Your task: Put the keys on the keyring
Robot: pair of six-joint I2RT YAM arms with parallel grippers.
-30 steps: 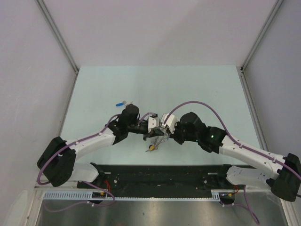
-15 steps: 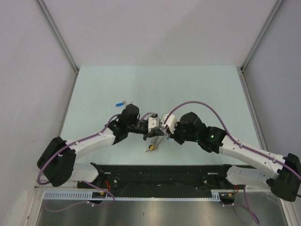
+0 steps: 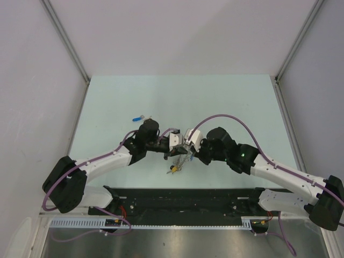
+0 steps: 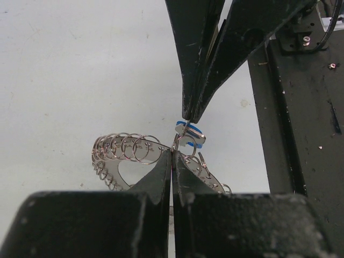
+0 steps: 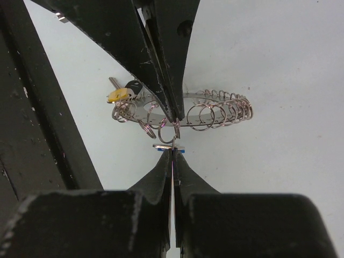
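Note:
The keyring (image 4: 122,148) hangs in the air between both grippers; it also shows in the right wrist view (image 5: 220,110) and the top view (image 3: 181,159). My left gripper (image 4: 172,153) is shut on the keyring's rim. My right gripper (image 5: 173,151) is shut on one wire loop of the keyring, with a blue-headed key (image 5: 169,147) beside its tips; the same key shows in the left wrist view (image 4: 189,141). A yellow key (image 5: 118,95) and a black key (image 5: 134,86) hang on the ring's far side. Another blue key (image 3: 140,117) lies on the table to the left.
The pale green table (image 3: 226,102) is walled by white panels on three sides. The black base rail (image 3: 183,199) runs along the near edge. The two wrists (image 3: 183,141) almost touch at the table's middle front.

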